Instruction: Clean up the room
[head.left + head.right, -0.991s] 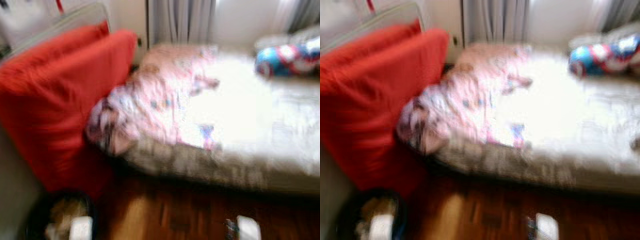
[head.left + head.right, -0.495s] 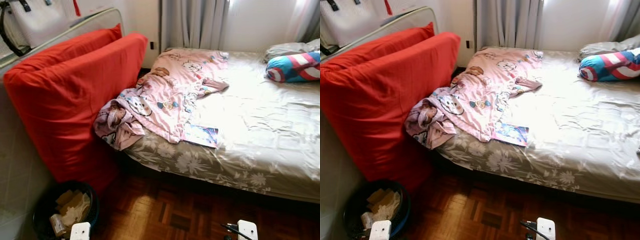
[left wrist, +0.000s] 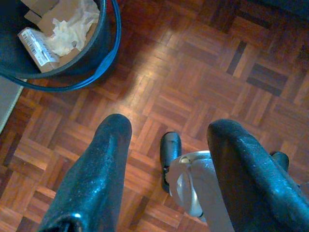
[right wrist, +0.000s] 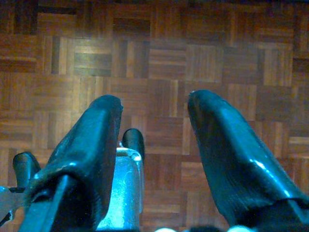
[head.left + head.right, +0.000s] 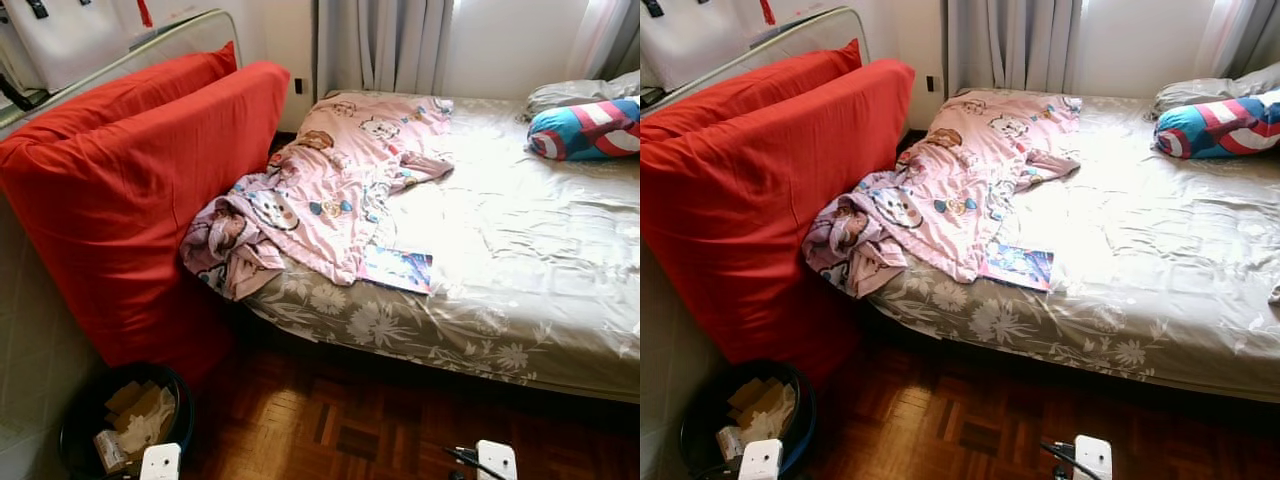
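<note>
Bed (image 5: 520, 300), pink blanket (image 5: 330, 190) far beyond left gripper (image 3: 166, 145)

Head views sharp, free of blur; daylight enters from twelve o'clock, glaring white on the bed sheet (image 5: 520, 230); floor (image 5: 340, 430) at six o'clock shadowed; right wrist view dim, blue-tinted.

Grey curtains (image 5: 385, 45) behind the bed, parquet floor (image 5: 340, 430) below.
</note>
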You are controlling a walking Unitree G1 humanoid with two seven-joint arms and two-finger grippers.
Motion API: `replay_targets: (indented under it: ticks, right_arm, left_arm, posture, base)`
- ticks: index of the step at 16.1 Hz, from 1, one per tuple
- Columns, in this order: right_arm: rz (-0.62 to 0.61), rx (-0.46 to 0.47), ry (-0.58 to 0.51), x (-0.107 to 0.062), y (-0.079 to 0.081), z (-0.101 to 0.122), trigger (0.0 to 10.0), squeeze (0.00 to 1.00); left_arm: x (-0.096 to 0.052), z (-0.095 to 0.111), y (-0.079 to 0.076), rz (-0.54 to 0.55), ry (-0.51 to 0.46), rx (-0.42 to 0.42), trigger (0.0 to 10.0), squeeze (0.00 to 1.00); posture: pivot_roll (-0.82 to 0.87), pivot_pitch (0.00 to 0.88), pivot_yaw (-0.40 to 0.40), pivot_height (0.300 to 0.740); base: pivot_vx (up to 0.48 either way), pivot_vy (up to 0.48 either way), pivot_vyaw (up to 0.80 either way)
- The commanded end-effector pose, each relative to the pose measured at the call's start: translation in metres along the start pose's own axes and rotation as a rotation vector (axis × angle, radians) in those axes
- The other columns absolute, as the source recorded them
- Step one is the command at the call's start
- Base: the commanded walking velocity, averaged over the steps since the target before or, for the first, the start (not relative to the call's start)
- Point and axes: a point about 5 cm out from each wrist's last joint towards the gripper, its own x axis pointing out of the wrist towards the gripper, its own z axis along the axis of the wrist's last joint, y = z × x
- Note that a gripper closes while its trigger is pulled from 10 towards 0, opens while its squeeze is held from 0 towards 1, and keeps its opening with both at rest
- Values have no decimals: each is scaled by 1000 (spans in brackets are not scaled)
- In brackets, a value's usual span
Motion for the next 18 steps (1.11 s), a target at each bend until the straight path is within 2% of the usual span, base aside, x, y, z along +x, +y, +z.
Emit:
replay_targets:
  ticks: [1,14,15,18]
  right_arm:
    - [151,-55,53,0,23,-4,10000,0]
    - [154,-61,55,0,24,-4,10000,0]
    - [159,-45,51,-1,24,-7,10000,0]
    - [159,-37,47,-1,24,-7,10000,0]
  left_arm:
    - [10,24,-37,-116,-37,31,10000,0]
    - [10,24,-37,-116,-37,33,10000,0]
    - [11,27,-32,-108,-37,27,10000,0]
    - [11,28,-32,-106,-43,20,10000,0]
  posture:
    - [-47,22,12,740]
    - [-47,22,12,740]
    - [-54,0,17,740]
    - [-52,0,15,740]
  base:
    - [0,0,0]
    - [0,0,0]
    - [0,0,0]
    - [0,0,0]
